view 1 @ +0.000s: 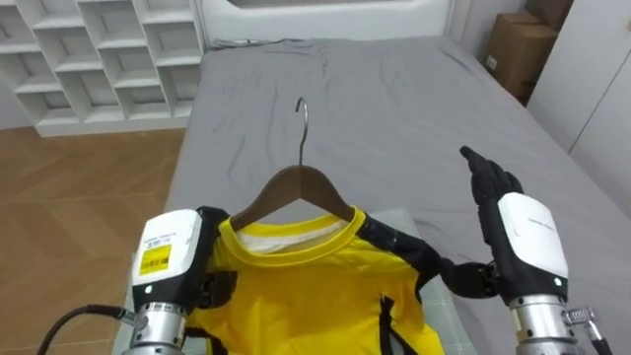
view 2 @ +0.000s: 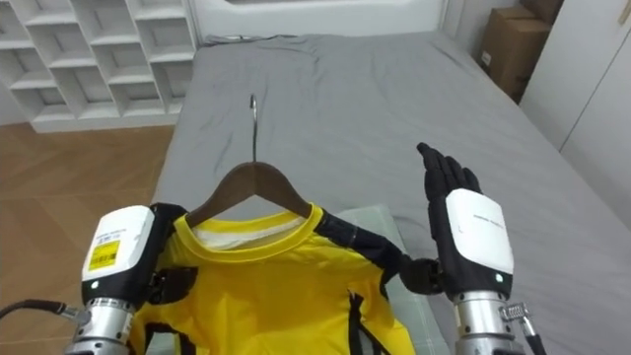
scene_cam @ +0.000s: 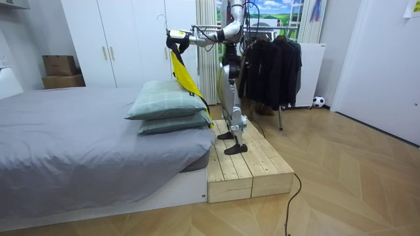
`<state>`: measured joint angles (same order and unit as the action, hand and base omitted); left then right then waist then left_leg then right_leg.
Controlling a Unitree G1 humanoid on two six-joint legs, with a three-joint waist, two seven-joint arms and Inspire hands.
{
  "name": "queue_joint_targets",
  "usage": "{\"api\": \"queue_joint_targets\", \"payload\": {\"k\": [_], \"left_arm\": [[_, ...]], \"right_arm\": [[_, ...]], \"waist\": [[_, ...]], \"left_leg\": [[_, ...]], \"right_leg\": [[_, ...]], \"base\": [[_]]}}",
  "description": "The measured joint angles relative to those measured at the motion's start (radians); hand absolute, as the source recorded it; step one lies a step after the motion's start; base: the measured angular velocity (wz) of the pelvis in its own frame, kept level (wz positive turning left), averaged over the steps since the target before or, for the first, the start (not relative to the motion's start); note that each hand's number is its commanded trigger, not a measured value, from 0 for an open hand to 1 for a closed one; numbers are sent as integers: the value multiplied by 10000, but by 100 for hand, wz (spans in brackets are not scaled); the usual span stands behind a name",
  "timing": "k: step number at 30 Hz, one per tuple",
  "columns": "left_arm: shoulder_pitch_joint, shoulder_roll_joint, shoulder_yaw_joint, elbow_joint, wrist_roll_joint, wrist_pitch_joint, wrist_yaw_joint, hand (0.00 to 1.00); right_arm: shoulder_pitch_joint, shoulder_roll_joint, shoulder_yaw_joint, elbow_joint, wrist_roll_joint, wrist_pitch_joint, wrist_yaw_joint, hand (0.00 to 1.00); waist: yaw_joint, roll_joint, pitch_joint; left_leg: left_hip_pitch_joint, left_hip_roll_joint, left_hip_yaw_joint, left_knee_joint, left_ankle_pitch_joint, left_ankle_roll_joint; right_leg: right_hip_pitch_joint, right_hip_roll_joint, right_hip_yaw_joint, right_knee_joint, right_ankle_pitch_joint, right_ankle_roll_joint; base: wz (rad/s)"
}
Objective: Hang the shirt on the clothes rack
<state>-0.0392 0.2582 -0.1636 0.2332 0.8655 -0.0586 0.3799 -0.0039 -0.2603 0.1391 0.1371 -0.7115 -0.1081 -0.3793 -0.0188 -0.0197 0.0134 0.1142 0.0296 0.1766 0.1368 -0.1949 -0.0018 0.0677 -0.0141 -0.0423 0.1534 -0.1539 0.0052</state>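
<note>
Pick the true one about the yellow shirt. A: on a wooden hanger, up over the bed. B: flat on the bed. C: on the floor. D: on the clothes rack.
A: the yellow shirt hangs from the wooden hanger, raised above the grey bed.

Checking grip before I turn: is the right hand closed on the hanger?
No, the right hand is open with straight fingers, beside the wooden hanger, not on it.

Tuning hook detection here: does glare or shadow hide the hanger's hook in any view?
Left eye view: the hook stands dark on the evenly lit grey bed, no glare or shadow over it. Room view: it is a thin line before the white wardrobe, hard to make out.
</note>
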Motion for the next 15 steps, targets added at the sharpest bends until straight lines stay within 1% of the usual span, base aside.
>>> {"api": "queue_joint_targets", "payload": {"k": [2, 6, 9, 10, 12, 14, 15], "left_arm": [[-158, 1, 26, -15, -5, -71, 0, 100], [-171, 1, 22, -423, -1, -157, 2, 100], [-210, 11, 11, -650, 5, -281, 4, 100], [-228, 10, 12, -651, 5, -339, 4, 100], [-229, 21, 10, -650, -8, -347, 4, 100], [-229, 84, 8, -650, -22, -347, 4, 100], [-229, 91, 8, -650, -22, -347, 4, 100]], "right_arm": [[-87, -63, 75, 1, 26, -41, 288, 0], [-114, -266, 338, 2, 3, -47, 737, 0], [-138, -360, 475, -1, -3, -51, 1113, 0], [-165, -426, 505, -5, -3, -52, 1311, 0], [-205, -528, 544, -6, 24, -55, 1596, 0], [-296, -613, 551, -6, 27, -59, 1893, 0], [-324, -625, 550, -6, 25, -60, 1924, 0]], "waist": [[70, -47, -1], [149, -67, -5], [198, -91, -18], [224, -122, -34], [240, -189, -62], [240, -293, -83], [236, -309, -81]], "left_leg": [[2, 0, 1, 0, 0, 0], [6, 0, 0, 0, 0, 0], [-3, 1, -135, 0, 1, 1], [0, 3, -135, 0, 2, 0], [13, 7, -161, -1, 2, 1], [43, 19, -241, -3, 2, 1], [65, 27, -283, -7, 3, 1]], "right_leg": [[-2, 0, 3, -6, 0, 0], [-3, 1, 6, -4, 2, -2], [2, 1, -29, 12, 5, -6], [3, 2, -30, 16, 5, -6], [17, 2, -50, 16, 5, -6], [32, 7, -121, 42, 5, -6], [31, 15, -138, 73, 5, -6]], "base": [[0], [0], [3], [3], [0], [2], [0]]}}
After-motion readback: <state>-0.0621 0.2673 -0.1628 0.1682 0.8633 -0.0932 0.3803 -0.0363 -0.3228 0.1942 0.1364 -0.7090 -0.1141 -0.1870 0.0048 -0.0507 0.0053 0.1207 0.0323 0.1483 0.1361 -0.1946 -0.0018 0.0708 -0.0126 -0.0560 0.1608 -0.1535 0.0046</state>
